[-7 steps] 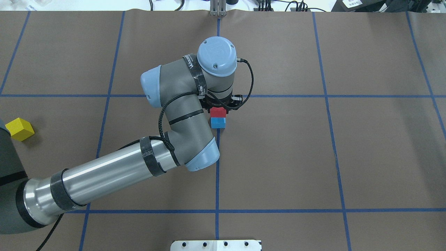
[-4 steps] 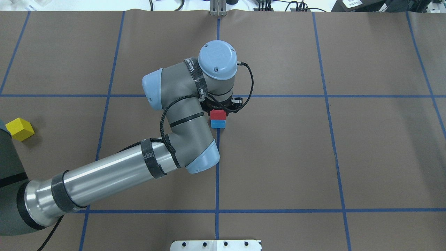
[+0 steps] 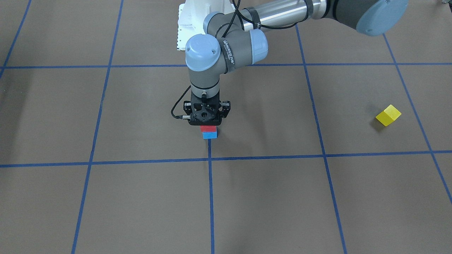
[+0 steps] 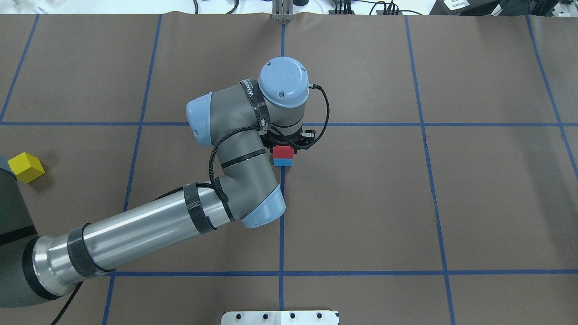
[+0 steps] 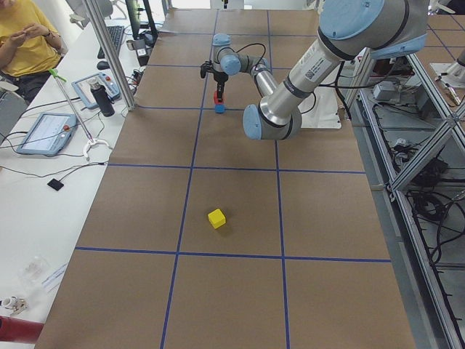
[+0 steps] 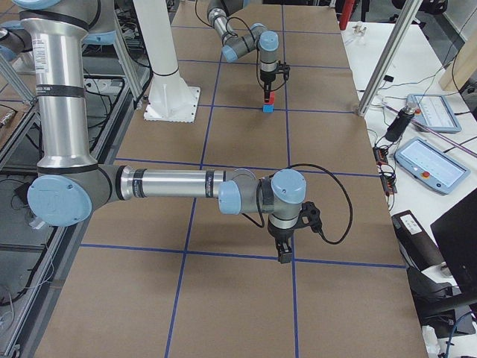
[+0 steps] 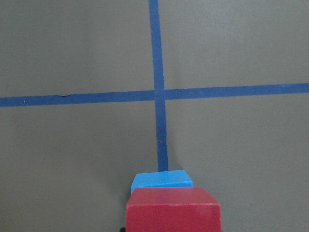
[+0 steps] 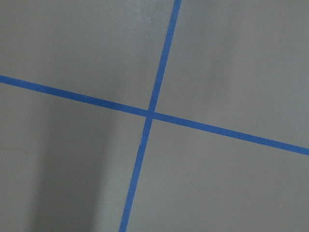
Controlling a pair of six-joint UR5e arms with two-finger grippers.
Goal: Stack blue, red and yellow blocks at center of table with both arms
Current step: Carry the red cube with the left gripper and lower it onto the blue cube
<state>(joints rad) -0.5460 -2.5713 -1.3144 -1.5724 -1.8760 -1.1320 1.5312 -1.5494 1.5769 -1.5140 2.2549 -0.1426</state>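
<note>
left fingers (image 3: 208, 126) pinching red block (image 4: 283, 150), apparently seated square on blue block (image 4: 283, 161) by the worktop's centre cross. yellow block (image 4: 25, 167) lies well apart, on the left arm's side. right fingers (image 6: 283, 252): spread or pressed, cannot tell.

Table (image 4: 451, 203): brown cover, marked with a blue tape grid (image 4: 281, 225).

Lying directly on it:
- Blue block (image 4: 282, 162), astride one tape line, square to the grid.
- Yellow block (image 4: 26, 167), well apart from the blue block toward the robot's left, turned corner-on to the grid.
- White base plate (image 4: 280, 317), on the robot's side of the blue block, at the table edge.
</note>
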